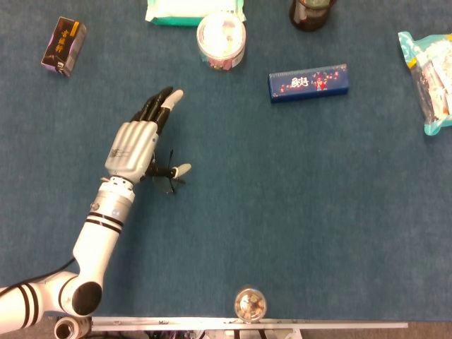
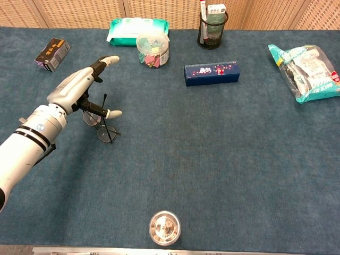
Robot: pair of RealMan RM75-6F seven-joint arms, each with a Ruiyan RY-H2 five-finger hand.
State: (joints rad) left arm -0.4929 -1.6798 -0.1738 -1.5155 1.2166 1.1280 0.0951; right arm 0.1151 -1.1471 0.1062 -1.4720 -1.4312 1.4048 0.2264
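A blue-green carpet-like cloth (image 2: pixel 223 159) covers the whole table; behind it, in the chest view, runs a perforated wooden wall (image 2: pixel 79 11). The left hand (image 2: pixel 79 87) hovers over a pair of glasses (image 2: pixel 101 125) lying on the cloth at the left, fingers stretched and apart, thumb out to the side, gripping nothing (the head view hides most of the glasses under the palm). Farther back sit a small dark box (image 2: pixel 52 54), a wipes pack (image 2: pixel 137 26), a round tub (image 2: pixel 153 50), a pen cup (image 2: pixel 212 29), a long blue box (image 2: pixel 211 73); a snack bag (image 2: pixel 308 71) lies at the right; a clear cup (image 2: pixel 164 227) near the front edge.
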